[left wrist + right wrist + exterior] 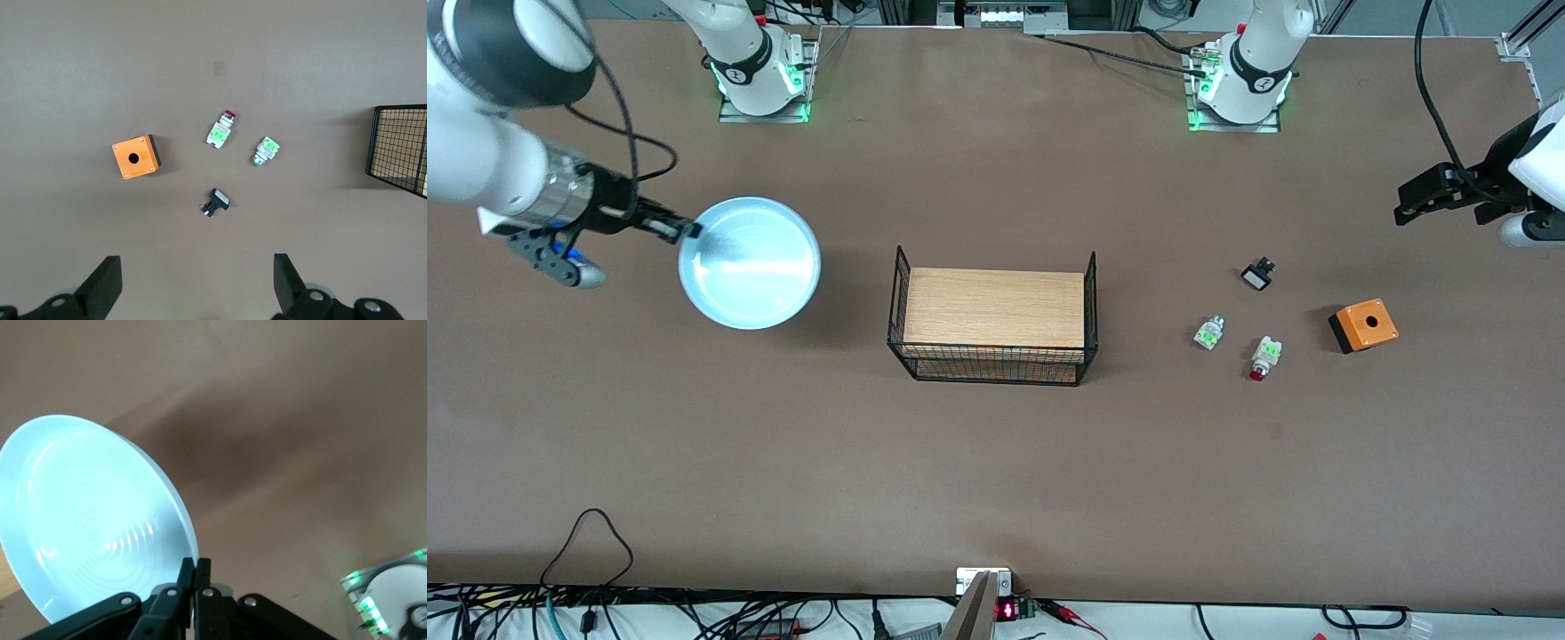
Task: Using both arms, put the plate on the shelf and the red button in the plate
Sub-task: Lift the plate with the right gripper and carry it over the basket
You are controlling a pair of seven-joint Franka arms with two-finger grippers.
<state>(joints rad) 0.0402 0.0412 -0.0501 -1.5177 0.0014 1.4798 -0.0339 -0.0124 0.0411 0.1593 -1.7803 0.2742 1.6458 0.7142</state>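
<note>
Plate (749, 263) toward the right arm's end; red button (1263, 357) beside box (1363, 325).

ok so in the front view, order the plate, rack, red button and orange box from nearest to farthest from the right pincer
1. plate: its rim is clamped in the right pincer, at the right arm's end of the table
2. rack: mid-table
3. red button: toward the left arm's end
4. orange box: closest to the left arm's end

The brown table (996, 462) carries a wire basket (992, 325), an orange box (1363, 325), the red button (1263, 357) and two other small, probably switch, parts (1209, 332).
</note>
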